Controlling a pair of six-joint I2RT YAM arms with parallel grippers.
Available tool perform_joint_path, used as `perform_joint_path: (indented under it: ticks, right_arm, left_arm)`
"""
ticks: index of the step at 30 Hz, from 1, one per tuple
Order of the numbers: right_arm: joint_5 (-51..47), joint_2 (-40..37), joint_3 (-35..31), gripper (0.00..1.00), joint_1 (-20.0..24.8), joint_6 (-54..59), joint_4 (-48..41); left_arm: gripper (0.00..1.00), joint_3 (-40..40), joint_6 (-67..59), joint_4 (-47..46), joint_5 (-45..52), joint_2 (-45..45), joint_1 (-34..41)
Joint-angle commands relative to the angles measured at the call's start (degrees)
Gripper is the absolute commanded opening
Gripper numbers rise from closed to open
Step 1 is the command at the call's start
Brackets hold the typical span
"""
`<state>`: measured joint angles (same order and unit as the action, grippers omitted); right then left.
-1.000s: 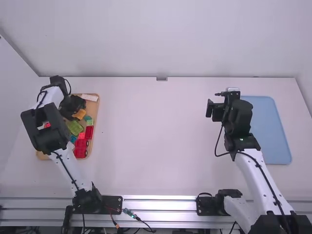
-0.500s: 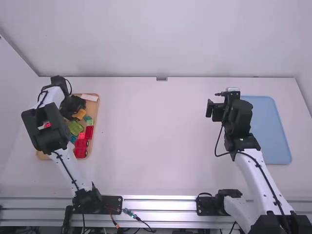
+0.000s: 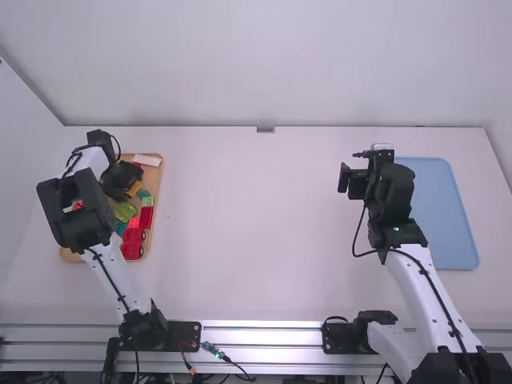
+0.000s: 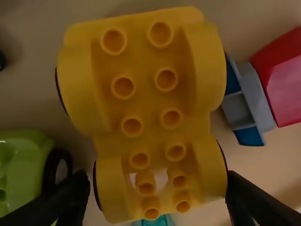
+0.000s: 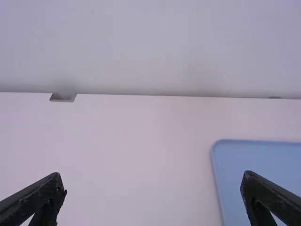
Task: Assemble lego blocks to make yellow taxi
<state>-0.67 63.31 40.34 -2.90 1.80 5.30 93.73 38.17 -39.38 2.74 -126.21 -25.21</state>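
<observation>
Covering part of the wooden tray (image 3: 159,172), your left gripper (image 3: 122,181) has its fingers apart, one on either side of one yellow block (image 4: 149,101); you cannot tell whether they touch it. You can count twelve studs on it, in six pairs. One green block (image 4: 21,169) and one red block (image 4: 287,89) are cut off by the left wrist view's edges. Your right gripper (image 3: 357,181) has two fingers apart, beside one partly hidden blue tray (image 3: 444,212).
</observation>
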Motion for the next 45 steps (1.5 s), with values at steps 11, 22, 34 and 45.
perform_joint_path:
  ticks: [11, 22, 34, 45]
  right_arm:
    - [-0.22, 0.21, 1.70, 0.99, -0.15, -0.31, -0.22]
    - [-0.22, 0.21, 1.70, 0.99, -0.15, -0.31, -1.07]
    - [-0.22, 0.21, 1.70, 0.99, -0.15, -0.28, -1.16]
    - [-0.61, 0.21, 1.70, 0.99, -0.15, 0.07, -1.51]
  left_arm:
    - [0.71, -2.29, 0.56, 1.29, -1.01, 0.15, 0.48]
    - [0.63, -3.17, 0.58, 2.80, -3.93, 0.15, 0.48]
    - [0.74, -3.17, -1.45, 3.91, -3.54, 0.15, 0.52]
    - [0.59, -5.14, -1.80, 7.45, -3.72, 0.15, 0.48]
